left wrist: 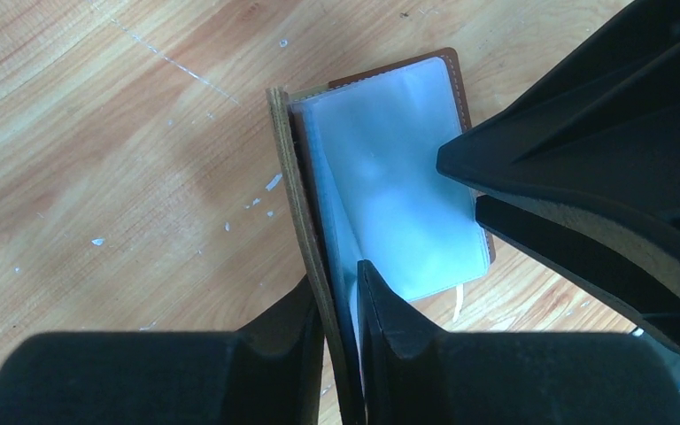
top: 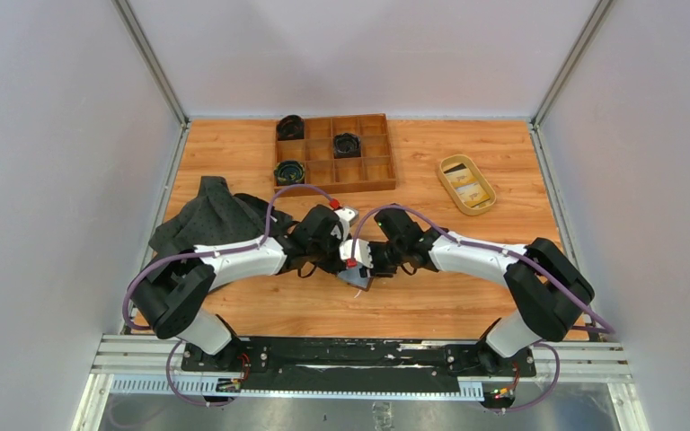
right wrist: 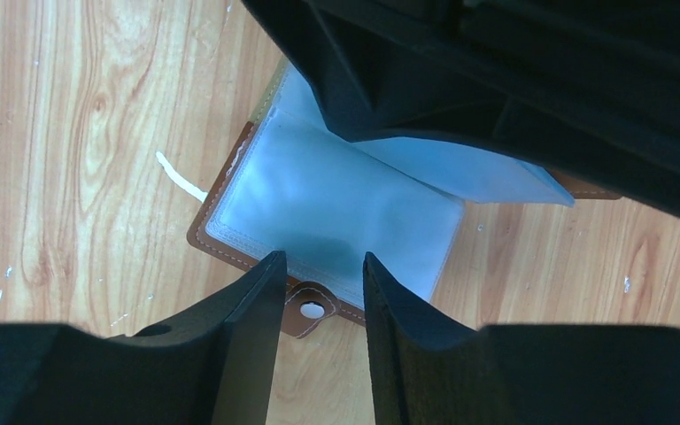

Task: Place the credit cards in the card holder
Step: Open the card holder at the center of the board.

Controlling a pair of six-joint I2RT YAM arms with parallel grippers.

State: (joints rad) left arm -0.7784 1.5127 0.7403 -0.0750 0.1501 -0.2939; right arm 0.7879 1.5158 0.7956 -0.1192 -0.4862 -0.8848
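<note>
The card holder (right wrist: 319, 199), a brown leather wallet with pale blue clear sleeves (left wrist: 394, 177), lies open on the table at the centre (top: 358, 278). My left gripper (left wrist: 336, 279) is shut on its raised leather cover (left wrist: 294, 190), holding that flap upright. My right gripper (right wrist: 320, 266) hangs open just over the other half, its fingers on either side of the snap tab (right wrist: 312, 310) without touching it. The credit cards (top: 467, 185), yellowish ones, lie in the tan oval dish (top: 485, 203) at the far right. No card is in either gripper.
A brown wooden compartment tray (top: 364, 171) with three dark round items stands at the back centre. A dark crumpled cloth (top: 211, 215) lies at the left beside my left arm. A small white scrap (right wrist: 180, 180) lies on the wood by the wallet.
</note>
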